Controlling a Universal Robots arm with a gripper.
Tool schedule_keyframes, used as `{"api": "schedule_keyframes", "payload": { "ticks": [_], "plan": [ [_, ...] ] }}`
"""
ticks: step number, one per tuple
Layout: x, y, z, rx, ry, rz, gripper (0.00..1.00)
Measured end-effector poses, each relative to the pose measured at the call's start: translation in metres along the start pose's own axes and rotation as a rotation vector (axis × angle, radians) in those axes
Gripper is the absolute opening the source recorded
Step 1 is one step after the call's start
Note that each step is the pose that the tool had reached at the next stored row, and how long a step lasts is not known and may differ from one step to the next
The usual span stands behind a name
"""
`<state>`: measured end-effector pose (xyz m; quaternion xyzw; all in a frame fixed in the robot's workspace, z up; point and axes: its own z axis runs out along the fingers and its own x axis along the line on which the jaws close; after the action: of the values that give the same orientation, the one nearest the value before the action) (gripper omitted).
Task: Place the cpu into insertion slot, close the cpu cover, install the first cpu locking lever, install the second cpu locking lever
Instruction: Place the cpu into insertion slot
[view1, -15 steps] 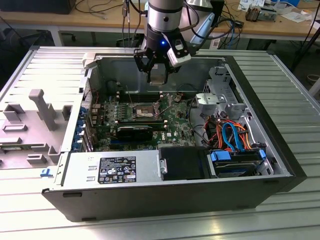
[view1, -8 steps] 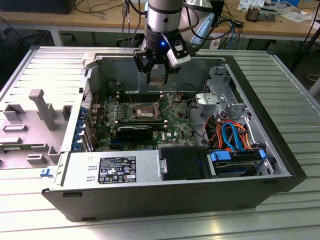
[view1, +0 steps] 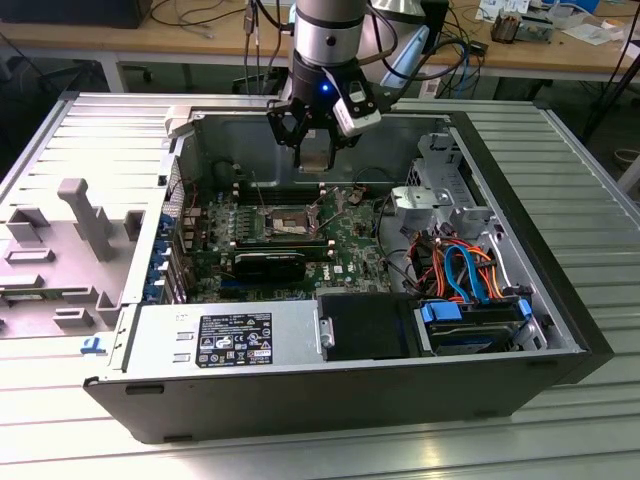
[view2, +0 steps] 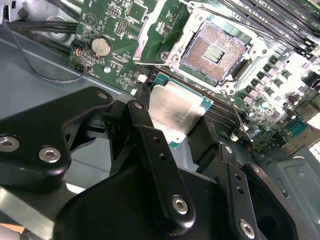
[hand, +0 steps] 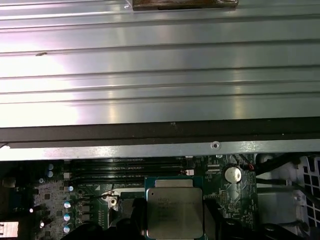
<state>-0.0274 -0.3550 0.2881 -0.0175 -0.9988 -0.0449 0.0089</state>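
My gripper (view1: 318, 150) hangs over the open computer case and is shut on the cpu (view1: 318, 156), a flat silvery square held by its edges. In both wrist views the cpu (view2: 175, 112) (hand: 175, 210) sits between the black fingers (view2: 145, 127). The insertion slot (view2: 215, 52) lies open on the green board, its tan-gold centre bare, a short way beyond the cpu. In the exterior view the insertion slot (view1: 285, 222) is below the gripper and slightly toward that view's left. The cpu cover (view2: 157, 30) stands swung up beside the socket. A thin lever rod (view2: 237, 112) sticks out from the socket's corner.
Long black memory slots (view2: 280, 30) run beside the socket. A black card (view1: 270, 265) stands in front of it. The power supply (view1: 225, 340), a drive bay with blue and orange cables (view1: 465, 270) and the case walls (view1: 520, 215) hem in the board. A grey plastic shroud (view1: 85, 215) lies outside.
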Motion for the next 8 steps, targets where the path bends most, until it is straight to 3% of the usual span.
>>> {"api": "schedule_keyframes", "payload": {
  "ticks": [8],
  "plan": [
    [0.0, 0.0, 0.0, -0.0004, -0.0017, 0.019, 0.54]
  ]
}}
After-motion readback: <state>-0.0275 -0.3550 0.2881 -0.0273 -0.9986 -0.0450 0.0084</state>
